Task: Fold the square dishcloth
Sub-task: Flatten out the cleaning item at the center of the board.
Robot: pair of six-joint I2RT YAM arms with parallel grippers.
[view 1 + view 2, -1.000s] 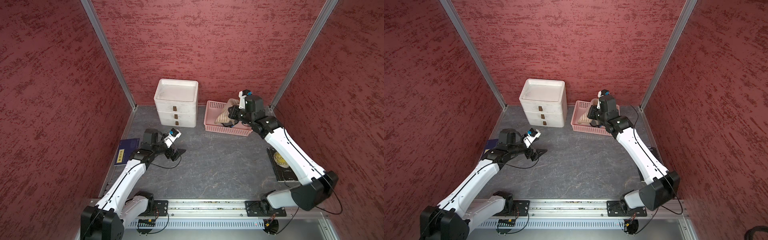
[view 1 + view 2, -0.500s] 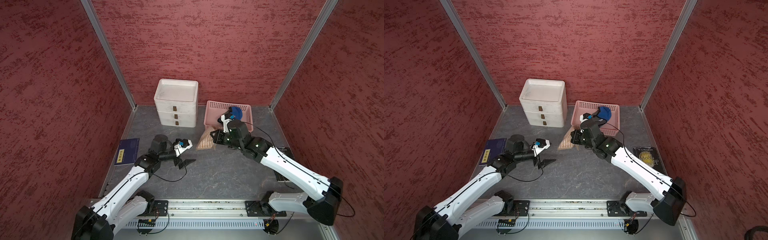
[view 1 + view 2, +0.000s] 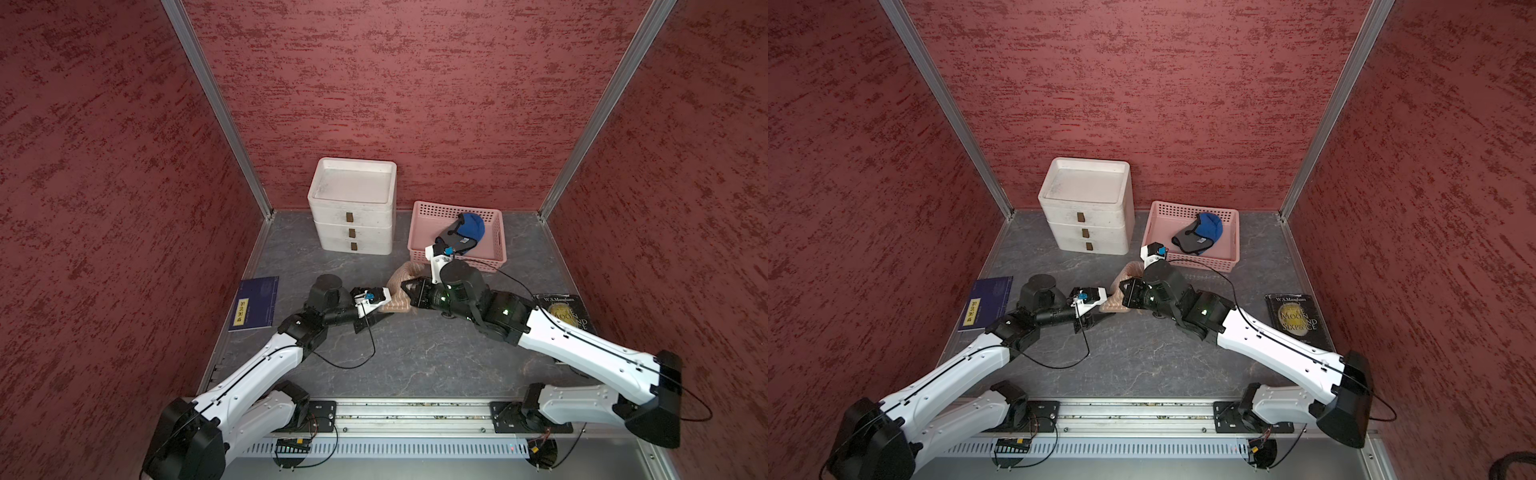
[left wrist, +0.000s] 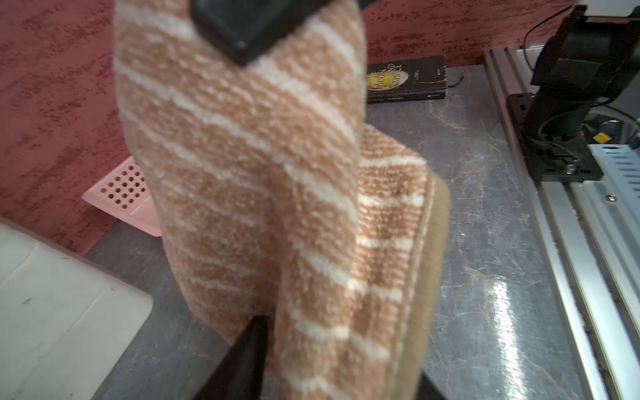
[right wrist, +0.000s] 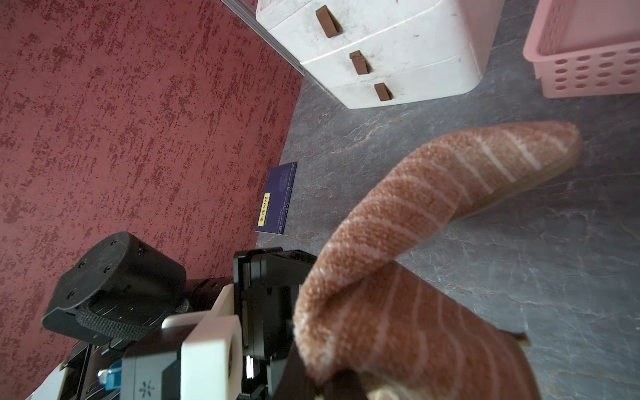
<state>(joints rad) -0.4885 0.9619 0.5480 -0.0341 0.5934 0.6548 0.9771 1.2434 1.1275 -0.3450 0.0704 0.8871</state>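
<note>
The square dishcloth (image 3: 400, 286) (image 3: 1128, 271) is a brown terry cloth with white stripes. It hangs bunched just above the middle of the grey table, between my two grippers. My right gripper (image 3: 408, 296) (image 3: 1121, 296) is shut on its upper part; in the right wrist view the dishcloth (image 5: 433, 194) droops away from that gripper (image 5: 339, 384). My left gripper (image 3: 388, 309) (image 3: 1106, 309) meets it from the left. In the left wrist view the dishcloth (image 4: 242, 173) fills the gap of this gripper (image 4: 343, 349), and both fingers press against it.
A white three-drawer unit (image 3: 353, 208) stands at the back, and a pink basket (image 3: 457, 208) with a blue and grey cap (image 3: 463, 232) is beside it. A blue book (image 3: 255, 303) lies at the left edge, a black book (image 3: 567, 311) at the right.
My right arm carried the dishcloth from the basket down to the middle of the table. My left gripper moved right to meet it and closed from wide open onto the cloth.
</note>
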